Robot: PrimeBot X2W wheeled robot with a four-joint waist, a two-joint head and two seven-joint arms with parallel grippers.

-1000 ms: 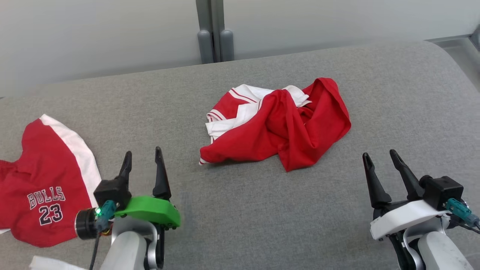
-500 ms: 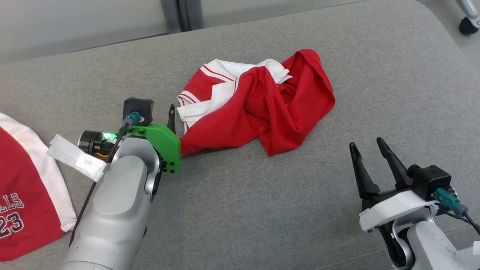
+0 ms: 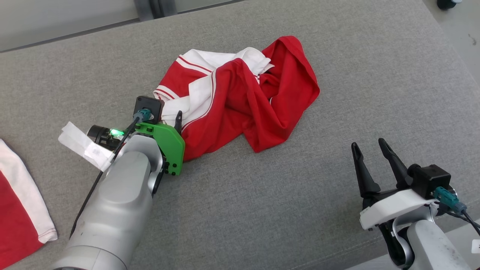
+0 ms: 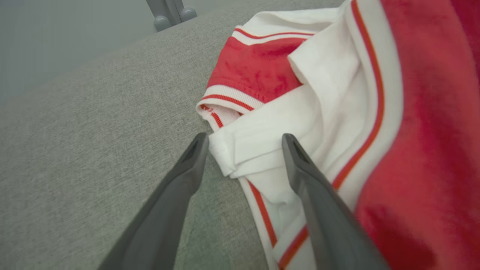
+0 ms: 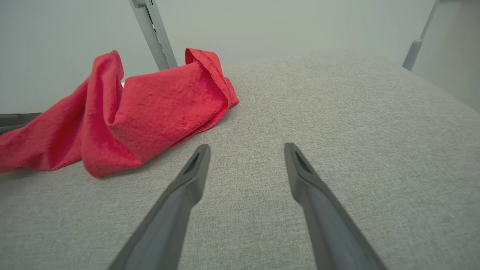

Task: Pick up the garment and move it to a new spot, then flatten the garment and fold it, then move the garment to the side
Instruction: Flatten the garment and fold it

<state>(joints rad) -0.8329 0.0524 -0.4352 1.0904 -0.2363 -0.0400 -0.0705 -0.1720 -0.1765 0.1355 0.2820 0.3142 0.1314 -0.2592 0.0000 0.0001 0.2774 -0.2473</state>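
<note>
Left gripper (image 4: 243,139): jaws wide apart, nothing clamped. I saw the folded white hem corner lying between the fingertips, one finger over the striped white edge, the other over bare cushion (image 3: 262,210). Could not tell whether either touched cloth. Garment (image 3: 240,93): red with white trim, crumpled heap mid-cushion, spreading from left gripper toward 2 o'clock in head view. Right gripper (image 3: 368,144): jaws apart, empty, at garment's 4 o'clock, well apart from it, above bare cushion. Second garment (image 3: 18,210), red and white, lay at 8 o'clock edge of head view.
</note>
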